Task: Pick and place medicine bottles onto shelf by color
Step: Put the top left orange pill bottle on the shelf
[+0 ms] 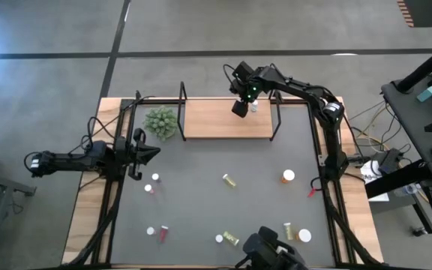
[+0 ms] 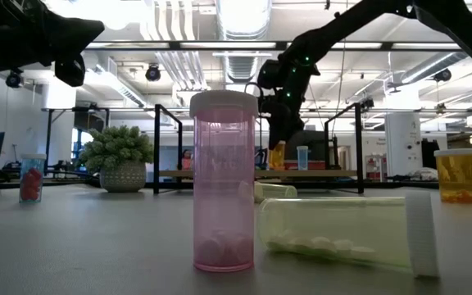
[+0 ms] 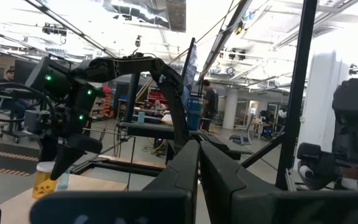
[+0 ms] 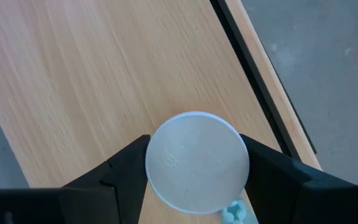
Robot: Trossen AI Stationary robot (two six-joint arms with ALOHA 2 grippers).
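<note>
1. From overhead I see the right gripper (image 1: 240, 107) over the shelf (image 1: 216, 120), at the 12 o'clock side of the worktop (image 1: 201, 202), near the shelf's right uprights. The bottle it holds is mostly hidden there; only a pale cap shows beside it.
2. The right wrist view fills that gap: I look straight down on a white round cap (image 4: 197, 161) with the two dark fingers (image 4: 126, 168) pressed against its sides, the shelf's wood below it. The jaws are clamped on this bottle, about half open.
3. The low view gives what neither of those does: the held bottle (image 2: 277, 156) has an orange body and stands on the shelf board, with a small blue-tinted bottle (image 2: 302, 157) standing beside it.
4. The left gripper (image 1: 142, 147) waits at 9 o'clock, beside the green plant (image 1: 160, 122). In its wrist view its jaws are together.
5. Overhead, the other bottles lie scattered on the dark mat: an orange one (image 1: 287, 177) at 3 o'clock, a yellow one (image 1: 229, 180) near the centre, red ones (image 1: 154, 187) toward 8 o'clock.
6. In the low view a pink upright bottle (image 2: 224, 182) and a yellow bottle on its side (image 2: 347, 231) stand nearest the camera.
</note>
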